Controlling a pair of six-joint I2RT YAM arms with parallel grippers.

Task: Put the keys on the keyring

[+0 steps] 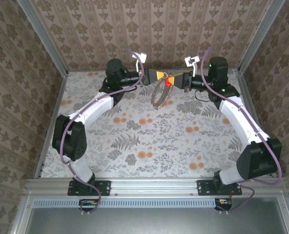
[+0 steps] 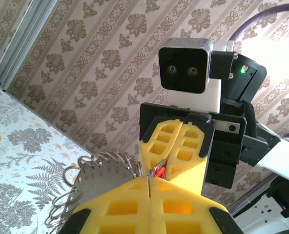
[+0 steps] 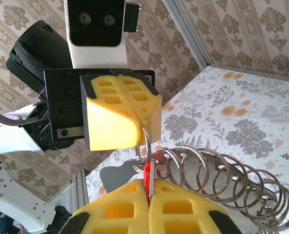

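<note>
In the top view's upper centre, the left pincer (image 1: 162,77) grips the probably light, springy keyring (image 1: 158,97) by one wire loop, the right pincer (image 1: 174,80) clamping the tiny stiff key (image 1: 168,84) by its red head.

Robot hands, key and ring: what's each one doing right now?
Left hand: shut on the keyring, up in the air.
Right hand: shut on the red key.
Red key: pinched, right at the keyring's wire; threaded or not, can't tell.
Keyring: dangling from the left hand.
</note>
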